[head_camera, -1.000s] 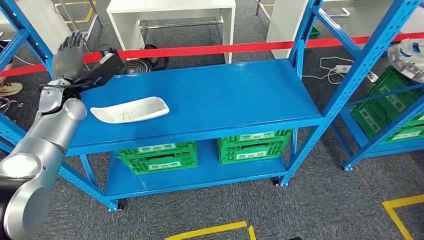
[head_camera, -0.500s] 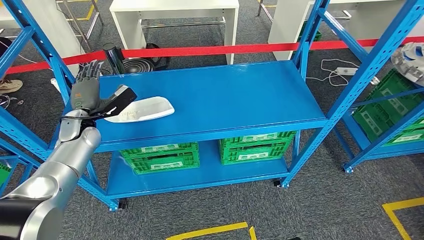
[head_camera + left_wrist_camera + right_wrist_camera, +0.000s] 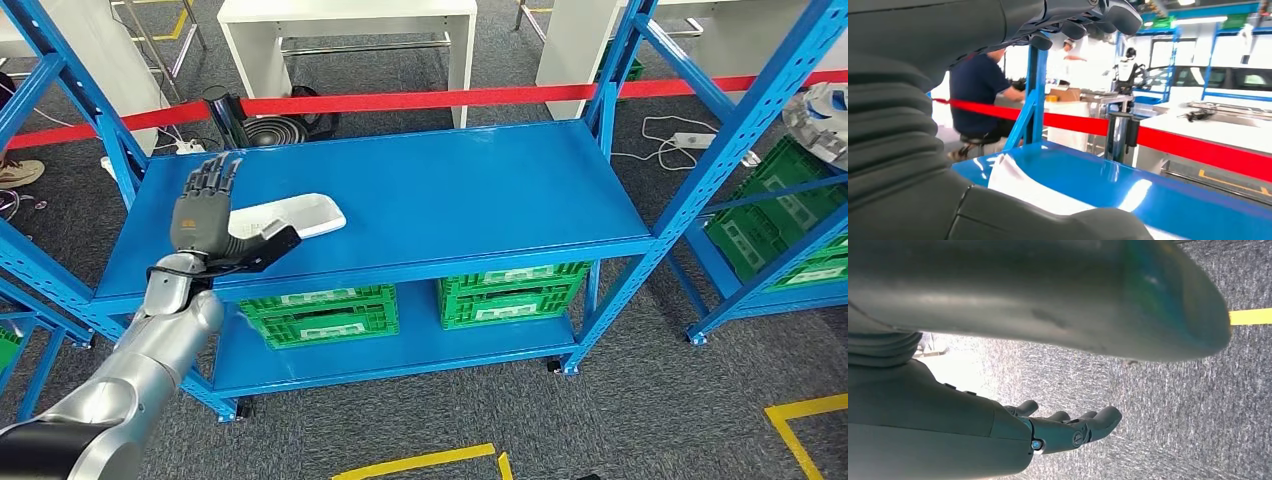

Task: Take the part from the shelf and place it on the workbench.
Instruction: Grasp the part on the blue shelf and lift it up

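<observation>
- Head view: the left hand (image 3: 205, 225) hangs over the left part of the blue shelf (image 3: 450, 190), its fingers spread and straight, thumb stretched out toward the white part (image 3: 290, 214), nothing held. The part lies flat on the shelf's top surface, toward the left end and nearer the front edge than the back; the thumb covers its near left end, and I cannot tell whether they touch.
- Against the earlier head pictures, the hand has come from beyond the shelf's left back corner, in over the surface, and now sits just beside the part. The part itself looks to have kept its place; the small shift in the picture is the camera's. I judge this as the reach nearly done, with the grasp not yet made.
- Green crates (image 3: 318, 312) sit on the lower level, and a red barrier tape (image 3: 420, 98) runs behind the shelf.
- Left wrist view: the white part (image 3: 1013, 182) lies on the blue surface just past the thick thumb, with the dark fingers (image 3: 1083, 20) held apart above it, closing on nothing. A person sits beyond the tape.
- Right wrist view: the right hand (image 3: 1048, 432) hangs over grey carpet, fingers loosely curved and empty.
</observation>
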You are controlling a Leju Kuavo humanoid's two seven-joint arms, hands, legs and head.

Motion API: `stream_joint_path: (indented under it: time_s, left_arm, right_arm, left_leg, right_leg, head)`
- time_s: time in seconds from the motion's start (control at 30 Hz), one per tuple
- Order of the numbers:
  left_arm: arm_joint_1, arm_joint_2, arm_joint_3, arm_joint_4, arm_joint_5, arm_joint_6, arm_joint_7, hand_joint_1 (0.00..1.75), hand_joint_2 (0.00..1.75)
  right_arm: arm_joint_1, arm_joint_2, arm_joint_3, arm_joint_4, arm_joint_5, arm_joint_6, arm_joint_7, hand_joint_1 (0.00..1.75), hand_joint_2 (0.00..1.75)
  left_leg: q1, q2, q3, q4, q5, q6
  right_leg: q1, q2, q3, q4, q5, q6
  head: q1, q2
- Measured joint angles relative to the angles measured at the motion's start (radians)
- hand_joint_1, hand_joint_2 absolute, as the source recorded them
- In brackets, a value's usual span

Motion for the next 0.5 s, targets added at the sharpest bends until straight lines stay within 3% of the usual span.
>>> stream_joint_path:
  time_s: [0.5]
  left_arm:
    - [0.027,-0.019,-0.062,0.022,-0.127,-0.053,0.018,0.00,1.75]
  right_arm:
    - [0.000,0.003,-0.009,0.000,0.014,0.003,-0.011,0.00,0.00]
  left_leg:
    - [0.000,0.000,0.000,0.000,0.000,0.000]
  right_leg:
    - [0.000,0.000,0.000,0.000,0.000,0.001]
  head:
    - [0.000,0.000]
